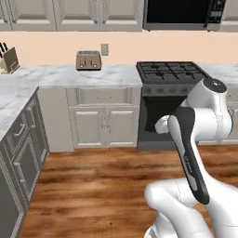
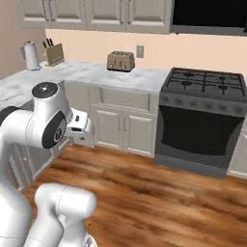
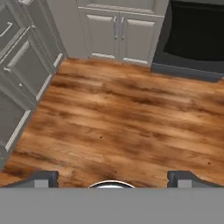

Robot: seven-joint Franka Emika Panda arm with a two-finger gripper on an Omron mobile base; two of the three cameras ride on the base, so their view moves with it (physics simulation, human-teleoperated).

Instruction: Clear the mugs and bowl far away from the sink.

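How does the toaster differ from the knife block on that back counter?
The toaster is a low, rounded, tan-brown metallic box; the knife block is a taller, pale wooden wedge with dark handles sticking out. The toaster sits mid-counter near the wall outlet; the knife block stands further left, beside the white paper towel roll. Both rest on the marble counter against the wall.

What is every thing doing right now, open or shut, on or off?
tool: open wide, holding nothing, pointed down at the wooden floor
oven door: shut
cabinet doors: shut
drawer: shut
stove burners: no flames, nothing on them
toaster: upright on the counter, nothing sticking out
knife block: knives in it
paper towel roll: upright on the counter
microwave: door shut
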